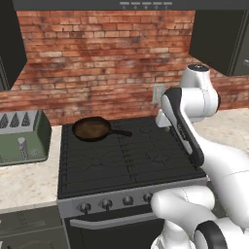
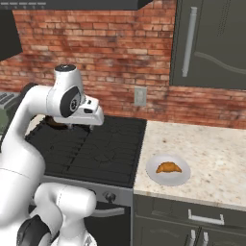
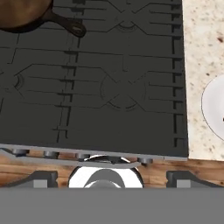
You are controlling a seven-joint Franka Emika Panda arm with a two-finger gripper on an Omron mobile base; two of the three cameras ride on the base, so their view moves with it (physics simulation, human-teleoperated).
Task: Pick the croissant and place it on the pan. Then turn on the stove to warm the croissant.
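So the gripper (image 3: 109, 177) is spread wide with nothing between its two dark tips, which poke up at the bottom corners of the hand view. It hangs above the stove (image 3: 96, 87), looking straight down on the black grates. In the right base view you can make out the hand (image 2: 82, 126) just under the white wrist block, over the left part of the cooktop.

The hand view gives the best look at texture: matte black cast grates with cross-shaped burner supports, a grey front edge with the knobs peeking along it, wood floor below. It also catches the pan (image 3: 22, 13) in the top left corner, brownish inside, with its long black handle ending in a loop. Off to the right there's a slice of a white plate (image 3: 214, 109) on speckled beige counter.

The right base view is the one that actually shows the croissant (image 2: 168, 167): a small golden curved lump sitting in the middle of that round white plate, on the counter (image 2: 211, 158) just right of the stove. It's well apart from the pan.

The left base view has the whole pan on the back left burner, empty, handle pointing right. It also shows a green toaster (image 1: 22, 136) left of the range, and the red brick wall (image 1: 97, 58) behind.
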